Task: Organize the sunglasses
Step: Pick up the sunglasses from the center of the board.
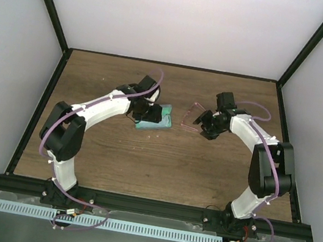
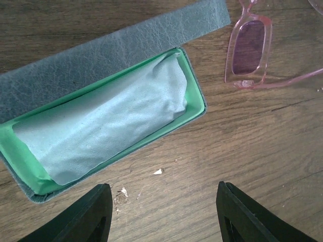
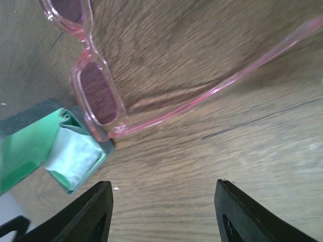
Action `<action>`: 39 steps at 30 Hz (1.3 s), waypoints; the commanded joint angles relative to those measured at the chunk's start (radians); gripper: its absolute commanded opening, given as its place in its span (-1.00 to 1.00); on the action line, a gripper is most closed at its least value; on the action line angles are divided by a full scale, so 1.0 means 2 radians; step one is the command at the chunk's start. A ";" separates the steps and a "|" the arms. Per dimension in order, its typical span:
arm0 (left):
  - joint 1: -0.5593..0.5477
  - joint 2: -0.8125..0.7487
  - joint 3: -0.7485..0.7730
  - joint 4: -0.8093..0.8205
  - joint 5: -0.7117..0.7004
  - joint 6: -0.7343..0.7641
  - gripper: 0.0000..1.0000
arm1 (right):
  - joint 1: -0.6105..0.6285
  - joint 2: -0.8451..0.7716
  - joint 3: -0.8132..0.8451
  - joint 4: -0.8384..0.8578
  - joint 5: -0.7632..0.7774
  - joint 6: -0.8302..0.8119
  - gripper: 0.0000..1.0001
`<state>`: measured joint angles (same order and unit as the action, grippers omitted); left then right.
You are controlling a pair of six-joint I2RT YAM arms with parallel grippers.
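Hovering low over desk (image 2: 252, 156), left gripper (image 2: 162, 195) released, fingers spread, nothing between them. Just beyond it, teal case (image 2: 101, 55) lies open, flap folded back, light-blue cloth (image 2: 111, 126) tucked inside green lining. Right gripper (image 3: 162, 189) likewise released and empty above bare wood. Sunglasses (image 3: 98, 93), pink frame with tinted lenses, lie on desk just beyond right gripper, one arm stretched out, just beside case end, outside it
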<state>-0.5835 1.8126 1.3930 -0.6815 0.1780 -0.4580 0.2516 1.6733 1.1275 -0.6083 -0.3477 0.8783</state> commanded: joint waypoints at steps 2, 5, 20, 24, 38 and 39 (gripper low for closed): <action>0.000 -0.021 -0.005 0.008 -0.015 -0.005 0.15 | -0.006 0.019 -0.020 0.054 -0.081 0.158 0.16; 0.000 -0.027 -0.008 0.005 -0.019 -0.004 0.15 | -0.008 0.031 -0.042 0.115 -0.118 0.223 0.18; 0.000 -0.036 -0.013 -0.008 -0.028 0.013 0.15 | -0.017 0.098 -0.039 0.217 -0.124 0.369 0.17; 0.000 -0.035 -0.012 -0.009 -0.027 0.014 0.16 | -0.017 0.118 -0.028 0.208 -0.127 0.378 0.09; 0.001 -0.036 -0.011 -0.008 -0.028 0.016 0.15 | -0.018 0.143 -0.004 0.150 -0.129 0.345 -0.54; 0.001 -0.036 -0.010 -0.007 -0.027 0.016 0.16 | -0.018 0.146 0.003 0.139 -0.127 0.336 -0.60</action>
<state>-0.5831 1.7615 1.3720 -0.6933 0.1318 -0.4400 0.2249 1.9316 1.0939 -0.2165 -0.6136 1.5970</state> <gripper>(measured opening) 0.578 0.243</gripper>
